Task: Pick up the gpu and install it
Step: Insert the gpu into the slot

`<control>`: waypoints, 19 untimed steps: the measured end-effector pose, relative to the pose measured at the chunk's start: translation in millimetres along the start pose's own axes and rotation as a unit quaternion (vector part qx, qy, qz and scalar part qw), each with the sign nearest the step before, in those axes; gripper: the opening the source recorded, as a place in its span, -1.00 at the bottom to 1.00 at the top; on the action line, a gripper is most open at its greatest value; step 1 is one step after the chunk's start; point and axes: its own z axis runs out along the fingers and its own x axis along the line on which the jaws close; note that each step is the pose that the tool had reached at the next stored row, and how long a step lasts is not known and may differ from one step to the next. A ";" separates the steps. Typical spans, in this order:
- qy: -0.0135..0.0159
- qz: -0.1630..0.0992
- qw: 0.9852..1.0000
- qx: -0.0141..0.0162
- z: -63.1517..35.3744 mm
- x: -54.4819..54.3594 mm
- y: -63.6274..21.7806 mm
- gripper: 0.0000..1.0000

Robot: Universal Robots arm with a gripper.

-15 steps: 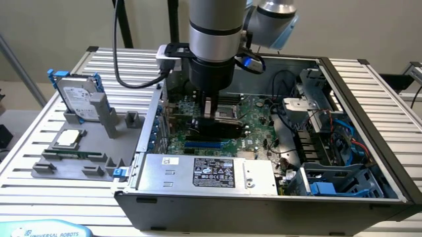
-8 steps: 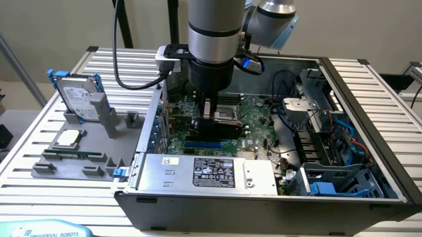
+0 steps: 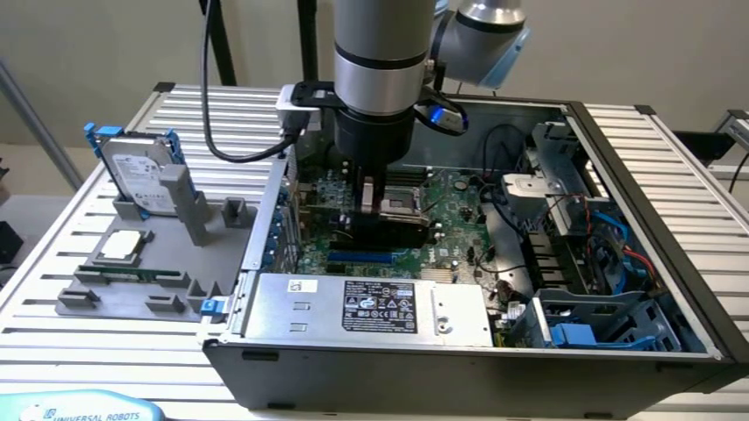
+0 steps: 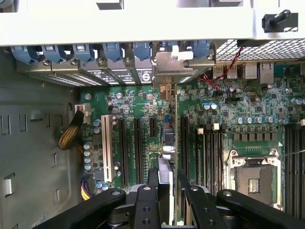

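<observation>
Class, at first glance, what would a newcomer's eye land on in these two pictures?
The robot arm reaches down into the open computer case, mid-frame in the exterior view. In its claw the gpu stands edge-on over the slots of the motherboard. A hard drive stands upright outside, at the exterior view's left.

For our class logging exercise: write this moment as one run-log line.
gripper: shut on gpu | gpu: held edge-on over motherboard slots | location: inside computer case
</observation>
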 end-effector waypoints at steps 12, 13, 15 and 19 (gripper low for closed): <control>0.001 -0.006 1.000 -0.001 7.4 -2.6 1.8 -0.47; 0.001 -0.006 1.000 -0.001 8.1 -2.6 2.1 -0.47; 0.001 -0.006 1.000 -0.001 9.3 -2.7 2.8 -0.47; 0.001 -0.006 1.000 -0.001 12.0 -2.6 4.4 -0.47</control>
